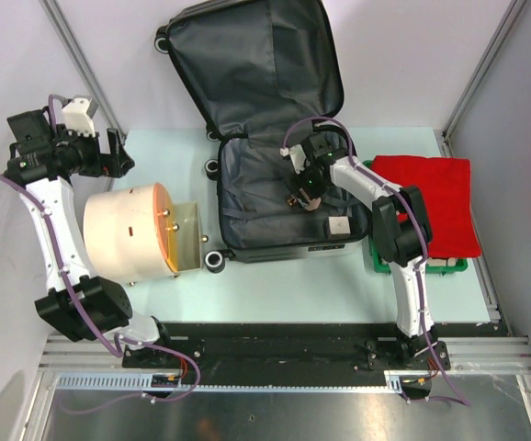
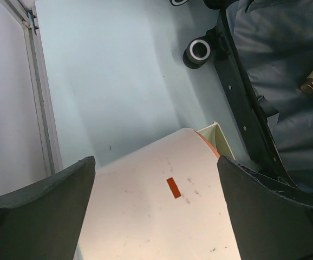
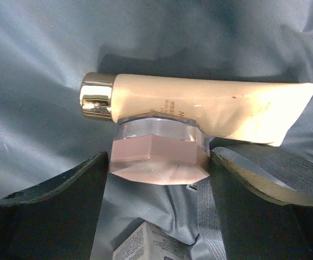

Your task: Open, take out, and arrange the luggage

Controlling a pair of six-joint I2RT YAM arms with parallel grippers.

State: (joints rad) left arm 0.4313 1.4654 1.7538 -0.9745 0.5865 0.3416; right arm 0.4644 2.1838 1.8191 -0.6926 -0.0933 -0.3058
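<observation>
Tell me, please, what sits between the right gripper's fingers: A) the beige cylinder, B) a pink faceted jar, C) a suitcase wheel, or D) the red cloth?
B: the right wrist view shows the pink faceted jar between the right gripper's fingers, on the luggage lining, a cream tube behind it.
</observation>
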